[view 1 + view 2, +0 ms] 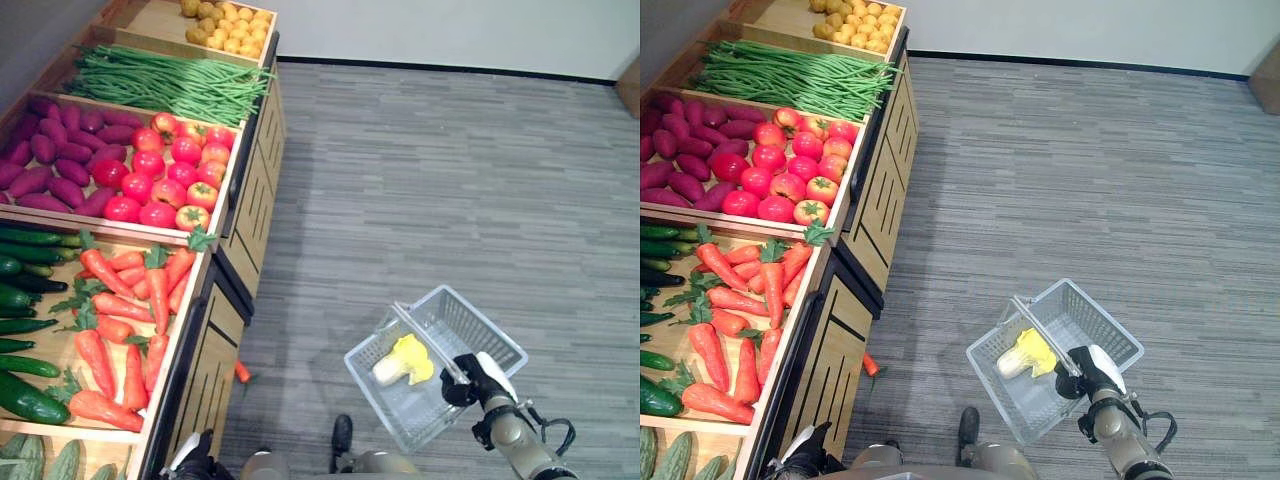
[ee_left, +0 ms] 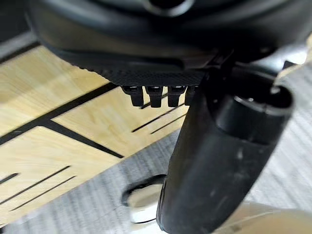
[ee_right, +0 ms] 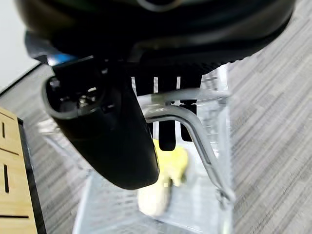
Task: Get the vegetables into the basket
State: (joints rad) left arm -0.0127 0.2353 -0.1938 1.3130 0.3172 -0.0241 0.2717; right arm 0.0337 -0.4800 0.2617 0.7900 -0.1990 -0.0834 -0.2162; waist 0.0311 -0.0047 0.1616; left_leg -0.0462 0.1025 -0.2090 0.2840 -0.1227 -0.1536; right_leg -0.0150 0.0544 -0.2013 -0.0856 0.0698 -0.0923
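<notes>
Vegetables fill the compartments of the wooden stand (image 1: 215,330) on the robot's left: carrots (image 1: 125,310) in the near bin, cucumbers (image 1: 25,300) beside them toward the far left, tomatoes (image 1: 165,175) and purple sweet potatoes (image 1: 55,155) one bin further away, then green beans (image 1: 170,85). One small carrot (image 1: 242,372) lies on the floor at the foot of the stand, between stand and basket.

Basket (image 1: 435,365), clear slotted plastic, hangs at the robot's right, well apart from the stand. It already contains one pale yellow-leaved vegetable (image 1: 402,362).

Right hand (image 1: 470,382) has its fingers (image 3: 165,117) curled round the basket's metal handle (image 3: 195,131); the right wrist view shows the handle passing under them.

Left hand (image 2: 156,92) hangs low beside the stand's front panel; its fingertips show as a short row, and they are open, not curled.

Governing relation: the carrots lie to the left of and above the left hand, their long axes running roughly toward and away from the robot, tops pointing away. The left hand is nearer and is the free one.
</notes>
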